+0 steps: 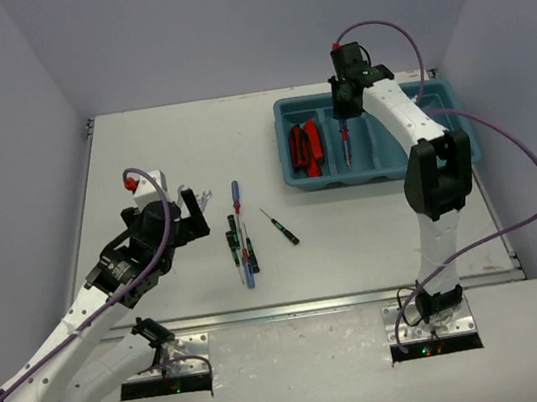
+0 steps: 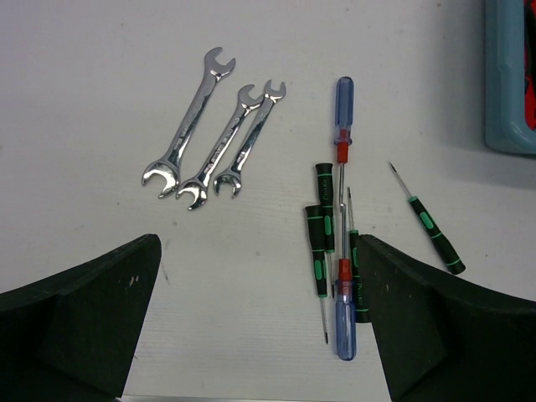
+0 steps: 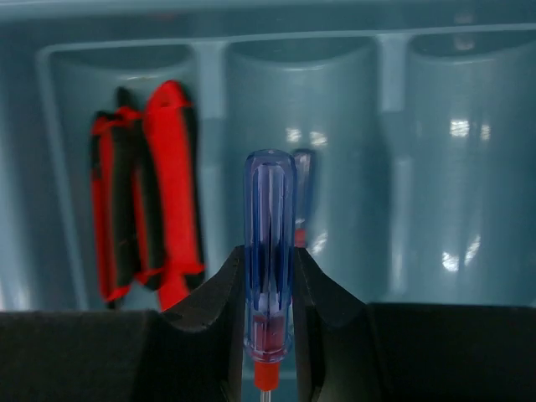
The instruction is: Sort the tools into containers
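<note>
silver wrenches (image 2: 222, 142): three, ahead of left claw (image 2: 260, 243). blue-handled screwdrivers (image 2: 344, 100): four; two on tabletop (image 2: 84, 84), one pinched in right claw (image 3: 268, 280), one beyond it. black-green screwdrivers (image 2: 432, 233): four. red-black tools (image 3: 172, 184): two, left of right claw. tray (image 3: 385, 126): one, four compartments.

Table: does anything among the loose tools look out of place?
One black screwdriver lies alone and slanted, apart from the heap of other screwdrivers. The three wrenches lie neatly side by side. Nothing looks damaged.
</note>
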